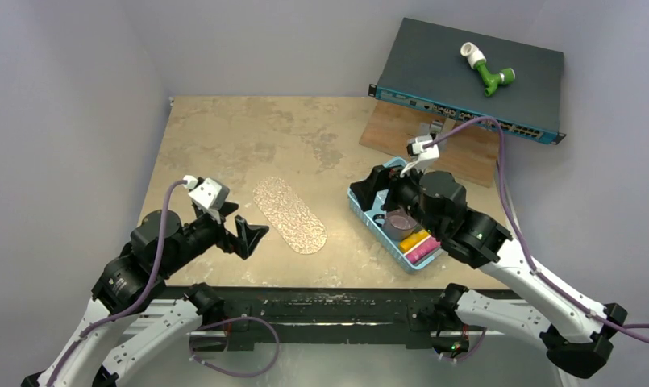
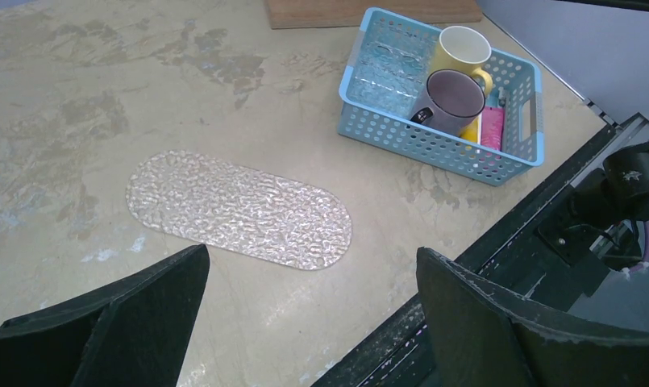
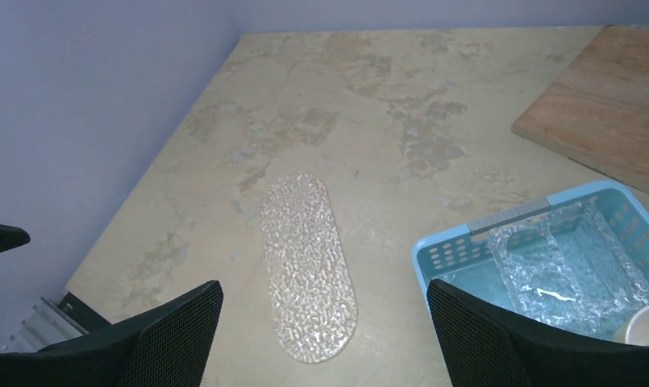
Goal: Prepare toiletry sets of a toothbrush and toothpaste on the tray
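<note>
The clear glittery oblong tray (image 1: pixel 289 216) lies bare on the table between the arms; it also shows in the left wrist view (image 2: pixel 240 210) and the right wrist view (image 3: pixel 309 270). The yellow-orange toothpaste (image 1: pixel 413 240) and the pink toothpaste (image 1: pixel 422 251) lie in the near end of the light-blue basket (image 1: pixel 363 205); the pink tube also shows in the left wrist view (image 2: pixel 492 129). No toothbrush shows. My left gripper (image 1: pixel 248 238) (image 2: pixel 313 266) is open and empty, just left of the tray's near end. My right gripper (image 1: pixel 383 187) (image 3: pixel 325 294) is open and empty above the basket's far end.
The basket (image 2: pixel 434 145) also holds a yellow mug (image 2: pixel 463 50), a purple mug (image 2: pixel 448 101) and a clear ribbed dish (image 3: pixel 563 266). A wooden board (image 1: pixel 434 137) and a network switch (image 1: pixel 434 64) bearing a green-white pipe fitting (image 1: pixel 486 68) stand far right. Walls close the left and back.
</note>
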### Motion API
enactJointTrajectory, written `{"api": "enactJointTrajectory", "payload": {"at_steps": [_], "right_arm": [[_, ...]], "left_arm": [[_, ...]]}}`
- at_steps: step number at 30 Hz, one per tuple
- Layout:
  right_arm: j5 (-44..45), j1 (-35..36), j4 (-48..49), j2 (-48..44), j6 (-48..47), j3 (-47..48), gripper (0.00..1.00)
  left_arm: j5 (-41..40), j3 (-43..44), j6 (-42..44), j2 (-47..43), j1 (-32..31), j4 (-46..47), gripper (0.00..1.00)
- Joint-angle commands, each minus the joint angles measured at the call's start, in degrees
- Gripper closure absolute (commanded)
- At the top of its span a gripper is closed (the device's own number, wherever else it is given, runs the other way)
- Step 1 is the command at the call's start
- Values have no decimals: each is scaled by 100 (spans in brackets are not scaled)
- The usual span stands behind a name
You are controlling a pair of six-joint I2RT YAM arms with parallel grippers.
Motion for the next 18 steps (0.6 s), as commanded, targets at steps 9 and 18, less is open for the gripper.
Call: {"api": "enactJointTrajectory", "payload": {"at_steps": [9,18], "right_arm": [[579,2,-1183,160,596,577,1],[963,-5,-2177,173,1467,554,1]], "left_arm": [[-58,-7,36,-2,-26,79,0],[-445,2,-49,-102,-24,24,0]]}}
